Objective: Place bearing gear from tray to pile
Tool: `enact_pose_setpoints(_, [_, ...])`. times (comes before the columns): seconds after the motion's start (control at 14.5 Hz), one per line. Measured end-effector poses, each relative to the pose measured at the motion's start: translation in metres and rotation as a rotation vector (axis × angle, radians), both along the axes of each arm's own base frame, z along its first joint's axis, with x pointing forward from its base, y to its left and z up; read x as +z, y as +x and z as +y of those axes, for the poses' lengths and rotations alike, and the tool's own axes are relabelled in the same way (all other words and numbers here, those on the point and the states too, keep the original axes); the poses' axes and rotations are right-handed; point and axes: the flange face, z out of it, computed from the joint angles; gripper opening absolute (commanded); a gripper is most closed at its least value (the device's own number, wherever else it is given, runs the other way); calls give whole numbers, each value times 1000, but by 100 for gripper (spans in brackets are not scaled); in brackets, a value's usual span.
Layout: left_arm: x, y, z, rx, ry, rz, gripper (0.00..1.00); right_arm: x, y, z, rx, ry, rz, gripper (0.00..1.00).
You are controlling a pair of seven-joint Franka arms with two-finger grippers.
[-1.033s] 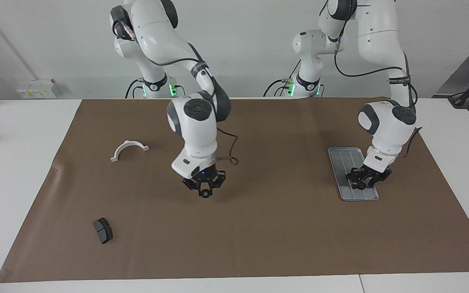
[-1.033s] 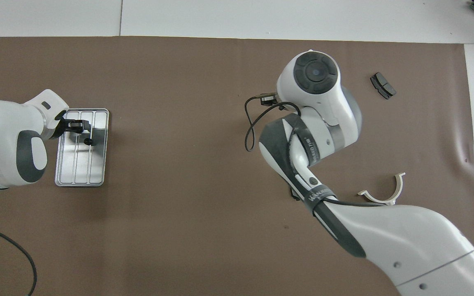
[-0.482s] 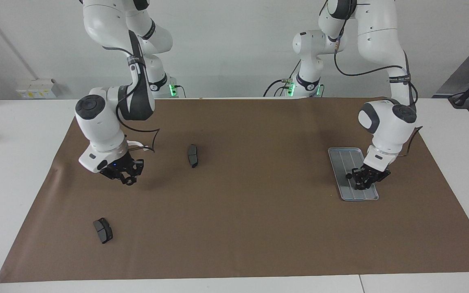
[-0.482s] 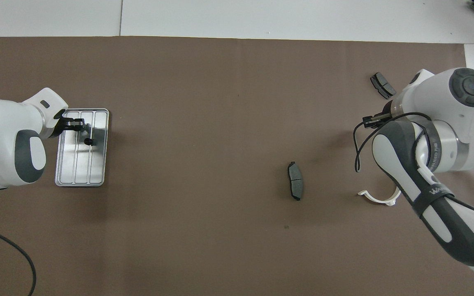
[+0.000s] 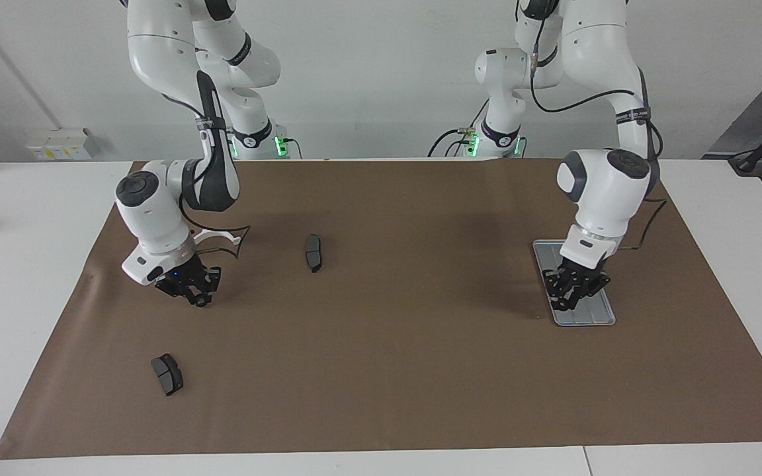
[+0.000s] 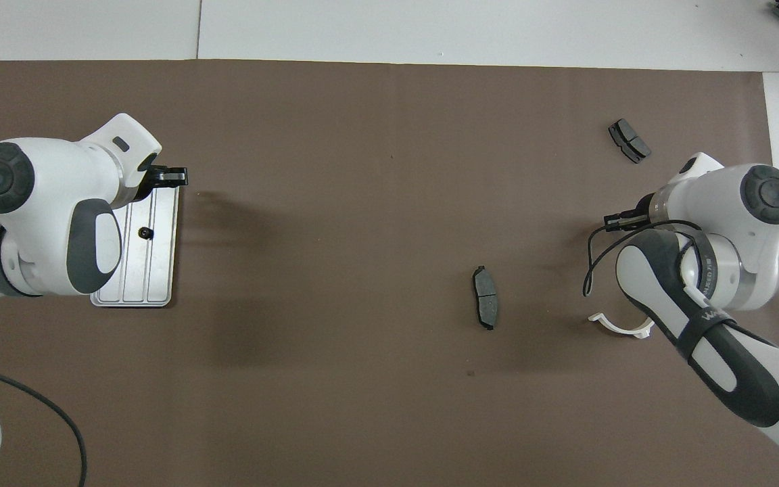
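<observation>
Bearing gear (image 6: 146,233) lies on tray (image 6: 159,270) (left fingers (image 5: 563,301) above).

Brown paper sheet (image 5: 394,370) covers the white table (image 5: 17,264) — plain, matte, no pattern. The tray (image 5: 596,317) on that sheet is silver-grey with lengthwise ridges, and a small black part (image 6: 146,233) sits on it. Two dark grey brake pads: one (image 5: 313,252) near the sheet's middle, another (image 5: 167,374) toward the right arm's end of it. The half-ring bracket (image 6: 623,329) is white. Both arms are glossy white with dark grey joints and black cables — the left gripper (image 5: 569,294) and the right gripper (image 5: 192,291) are black. Green lights glow at the arm bases.
</observation>
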Motion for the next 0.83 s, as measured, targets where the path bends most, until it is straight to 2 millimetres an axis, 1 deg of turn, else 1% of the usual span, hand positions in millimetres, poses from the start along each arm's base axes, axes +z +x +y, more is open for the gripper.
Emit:
enact_pose_setpoints(0.14, [3,-6,-51,2,-28,4,0,-4,1,-1,-4,1,-1,100])
enact_pose_setpoints(0.21, [1,-10,-76,4,-42,9,0,-3,1,-2,-4,1,-4,100])
enact_pose_setpoints(0.34, [-4,-15,-128,8,-69,17,0,7,6,2,1,2,-26,100])
enact_pose_setpoints(0.48, [-8,-18,-171,8,-92,19,0,27,13,8,11,3,-60,100])
enact_pose_setpoints(0.62, [-12,-20,-205,12,-111,21,0,52,21,18,7,10,-85,100])
enact_pose_setpoints(0.76, [-16,-16,-233,18,-130,16,0,76,30,39,-17,22,-95,100])
enact_pose_setpoints(0.83, [-19,-13,-245,23,-140,12,0,87,34,55,-32,30,-99,100])
